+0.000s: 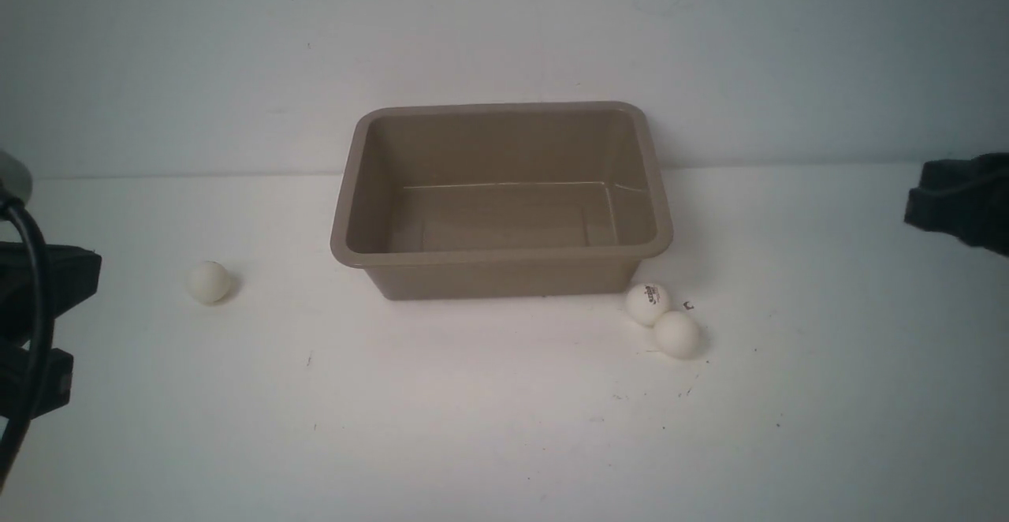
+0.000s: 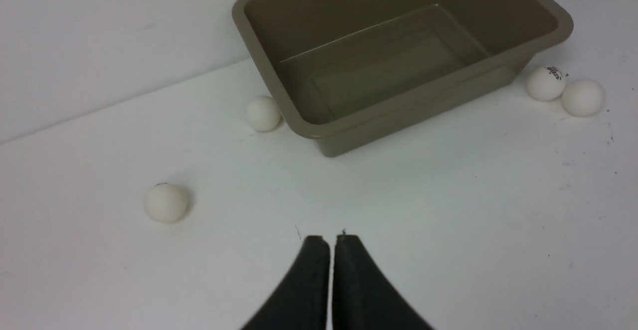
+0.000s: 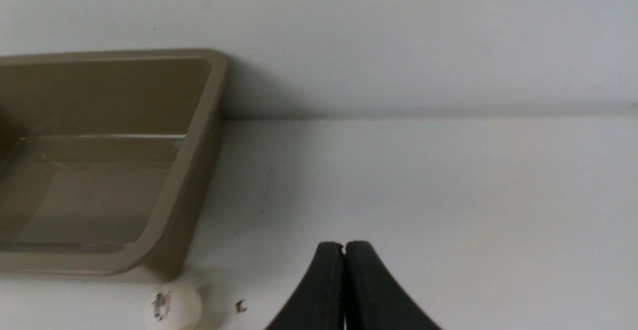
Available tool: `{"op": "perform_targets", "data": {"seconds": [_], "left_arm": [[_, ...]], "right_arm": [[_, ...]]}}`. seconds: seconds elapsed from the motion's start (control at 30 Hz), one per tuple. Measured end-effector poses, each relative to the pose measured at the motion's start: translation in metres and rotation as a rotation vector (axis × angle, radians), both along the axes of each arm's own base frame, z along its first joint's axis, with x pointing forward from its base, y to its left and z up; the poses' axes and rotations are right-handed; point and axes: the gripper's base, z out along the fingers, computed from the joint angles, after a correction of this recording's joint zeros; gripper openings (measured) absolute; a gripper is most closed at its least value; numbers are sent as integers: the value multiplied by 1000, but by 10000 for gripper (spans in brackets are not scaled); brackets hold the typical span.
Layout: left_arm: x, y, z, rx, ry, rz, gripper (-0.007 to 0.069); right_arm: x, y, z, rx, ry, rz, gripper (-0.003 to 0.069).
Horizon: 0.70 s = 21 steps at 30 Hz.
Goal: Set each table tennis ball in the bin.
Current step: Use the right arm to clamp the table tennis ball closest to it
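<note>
The tan-brown bin (image 1: 501, 256) stands mid-table against the back wall, with nothing inside. One table tennis ball (image 1: 209, 281) lies alone to its left. A logo-printed ball (image 1: 647, 303) and a plain ball (image 1: 676, 334) touch each other at the bin's front right corner. In the left wrist view, the lone ball (image 2: 166, 203), another ball (image 2: 263, 113) against the bin's (image 2: 398, 98) left wall and the pair (image 2: 546, 83) all show. My left gripper (image 2: 331, 240) is shut and holds nothing, short of the lone ball. My right gripper (image 3: 344, 245) is shut and holds nothing, right of the logo ball (image 3: 172, 309).
A white wall rises right behind the bin. My left arm (image 1: 39, 301) with its cable shows at the left edge of the front view, and my right arm (image 1: 962, 200) at the right edge. A small dark mark (image 1: 688, 306) is on the tabletop beside the pair.
</note>
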Motion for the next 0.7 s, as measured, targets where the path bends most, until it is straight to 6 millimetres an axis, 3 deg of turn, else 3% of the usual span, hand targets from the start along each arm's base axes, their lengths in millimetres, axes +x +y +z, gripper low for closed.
{"op": "perform_targets", "data": {"seconds": [0.1, 0.2, 0.37, 0.43, 0.5, 0.57, 0.63, 0.7], "left_arm": [[0, 1, -1, 12, 2, 2, -3], [-1, 0, -1, 13, 15, -3, -3], [-2, 0, -3, 13, 35, -14, -3], [-3, 0, -4, 14, 45, -16, -3], [-3, 0, -4, 17, 50, -17, -3], [-3, 0, -5, 24, 58, -19, -3], [-4, 0, -6, 27, 68, -24, -3], [-4, 0, -6, 29, 76, -28, -3]], "right_arm": [[9, 3, -19, -56, 62, 59, -11], [17, 0, -27, -274, 44, 133, -11], [30, -17, -2, -607, -59, 75, -11], [34, -30, 10, -708, -74, -40, -11], [34, -45, 21, -741, -52, -226, -11], [24, -65, 25, -668, 55, -495, -11], [14, -71, 16, -536, 197, -611, -11], [8, -64, 4, -420, 328, -583, -11]]}}
